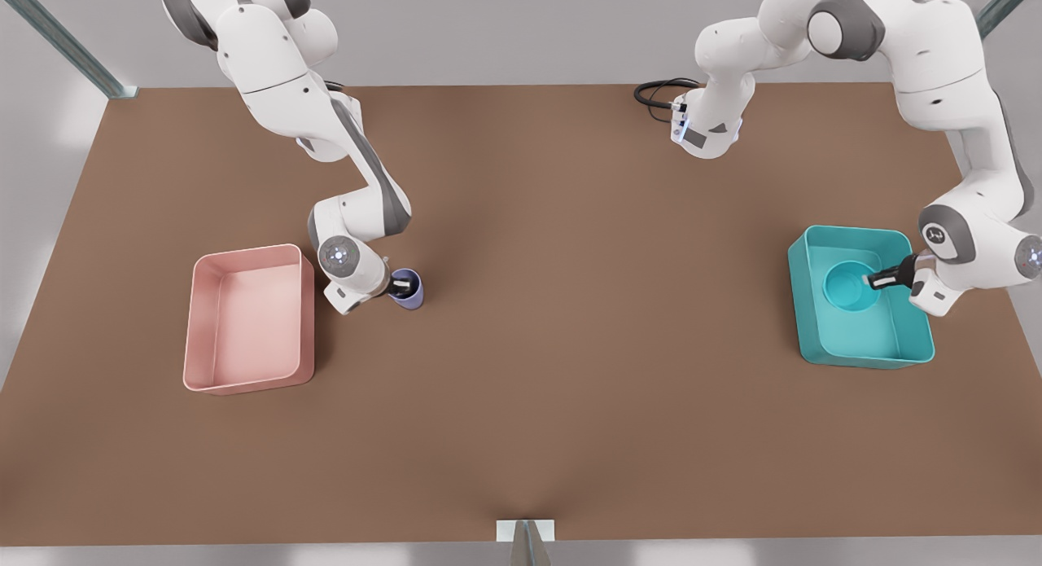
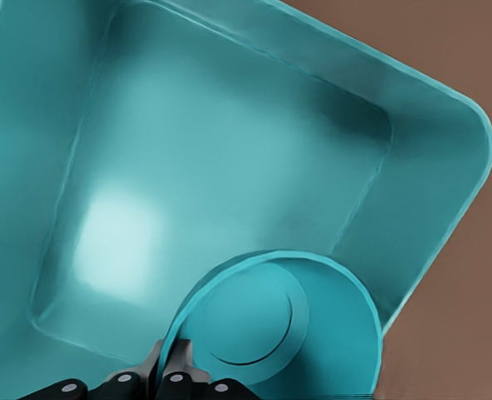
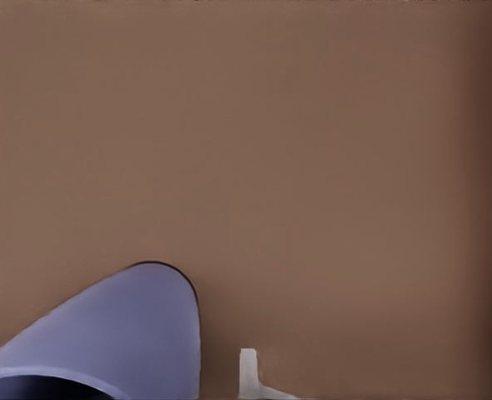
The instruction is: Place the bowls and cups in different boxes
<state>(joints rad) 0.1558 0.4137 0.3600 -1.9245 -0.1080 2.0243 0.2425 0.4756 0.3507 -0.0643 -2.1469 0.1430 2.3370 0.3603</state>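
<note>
I see my left tool (image 1: 877, 280) clamped on the rim of the teal bowl (image 1: 848, 285), inside the teal box (image 1: 912, 350) at the desk's (image 1: 570, 370) right. My right tool (image 1: 399, 287) is open around the wall of the lavender cup (image 1: 409, 290) on the desk, just right of the pink box (image 1: 244, 379).

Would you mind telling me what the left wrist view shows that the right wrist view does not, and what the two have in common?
Left wrist view alone: the teal box from above, with the teal bowl over its floor near one corner, its rim pinched by the left pincer. Right wrist view alone: the side of the lavender cup, and the tip of the right pincer's own finger beside it. Both share the brown table, seen beyond the box in one and behind the cup in the other.
</note>
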